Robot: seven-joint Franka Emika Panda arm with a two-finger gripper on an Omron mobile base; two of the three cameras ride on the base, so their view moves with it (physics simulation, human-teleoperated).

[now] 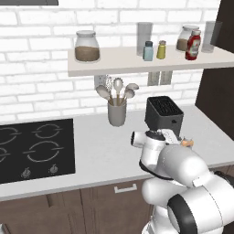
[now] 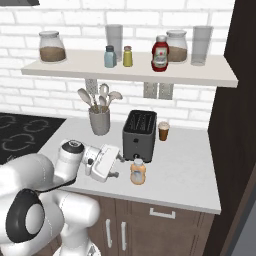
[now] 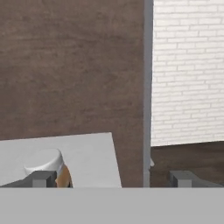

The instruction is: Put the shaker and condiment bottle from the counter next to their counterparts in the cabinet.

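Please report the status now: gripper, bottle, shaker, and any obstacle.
Gripper open, low over counter, holding nothing. Condiment bottle upright on counter, just beside fingertips. Shaker already on cabinet beside yellow-green shaker. Toaster close behind bottle.

You get bright, even, rendered light in all three views, with no glare or blown highlights. The shelf [image 1: 114,64] casts no visible shadow onto the brick wall [image 1: 41,36] at six o'clock below it. Edges stay sharp and straight, without lens distortion. The hand view looks slightly soft and pixelated.
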